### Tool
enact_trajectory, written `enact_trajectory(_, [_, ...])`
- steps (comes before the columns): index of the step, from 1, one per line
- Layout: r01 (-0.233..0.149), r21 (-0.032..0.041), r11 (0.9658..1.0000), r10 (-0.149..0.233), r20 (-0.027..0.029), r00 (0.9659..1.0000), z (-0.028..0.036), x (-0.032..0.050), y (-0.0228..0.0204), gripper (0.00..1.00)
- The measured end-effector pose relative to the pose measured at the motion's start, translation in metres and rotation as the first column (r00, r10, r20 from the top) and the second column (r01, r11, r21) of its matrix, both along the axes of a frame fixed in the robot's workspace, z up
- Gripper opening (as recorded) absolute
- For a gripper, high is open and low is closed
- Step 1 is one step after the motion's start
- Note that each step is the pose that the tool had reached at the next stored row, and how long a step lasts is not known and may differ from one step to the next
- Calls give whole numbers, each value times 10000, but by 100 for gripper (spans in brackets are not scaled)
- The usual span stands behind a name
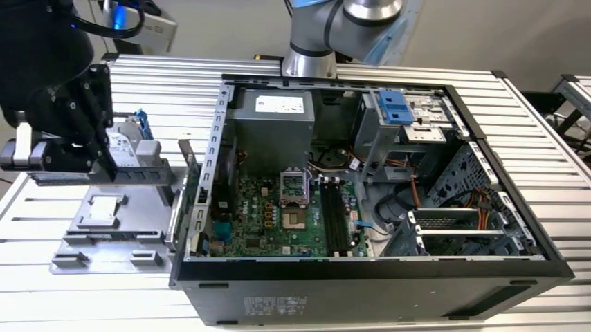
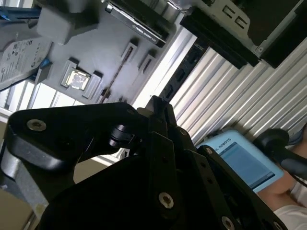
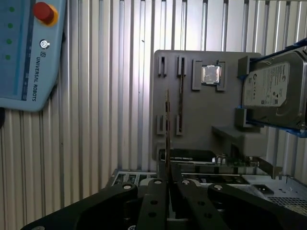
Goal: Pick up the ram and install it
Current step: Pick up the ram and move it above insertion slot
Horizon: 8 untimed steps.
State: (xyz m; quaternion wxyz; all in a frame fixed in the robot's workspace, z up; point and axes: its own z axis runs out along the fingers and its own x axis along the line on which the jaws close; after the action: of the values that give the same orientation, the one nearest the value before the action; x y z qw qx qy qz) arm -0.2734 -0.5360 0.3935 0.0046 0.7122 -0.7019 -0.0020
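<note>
Arm (image 1: 55,76) reaches out past the case (image 1: 369,277) toward the exterior view's left, with the wrist well above the grey tray (image 1: 111,235) near the table (image 1: 166,76) edge. Fingers (image 3: 156,189) seem clamped on the ram (image 3: 167,129), which is edge-on high above the tray, beside the hard drive (image 3: 273,91).

Exterior overlooks case (image 1: 369,271); wrist views share pincer (image 3: 168,181), tray (image 3: 208,112).

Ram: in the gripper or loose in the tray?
In the gripper. In the first wrist view the ram, edge-on, runs straight out from between the closed fingers of the gripper, over the gray parts tray.
</note>
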Motion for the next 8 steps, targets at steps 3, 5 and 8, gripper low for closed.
enact_trajectory(3, [-3,1,10000,3,-10,10000,0,129,0,0])
enact_trajectory(5, [-4,0,10000,4,-18,10000,0,216,0,0])
enact_trajectory(8, [-10,1,10000,10,-32,10000,0,353,0,0])
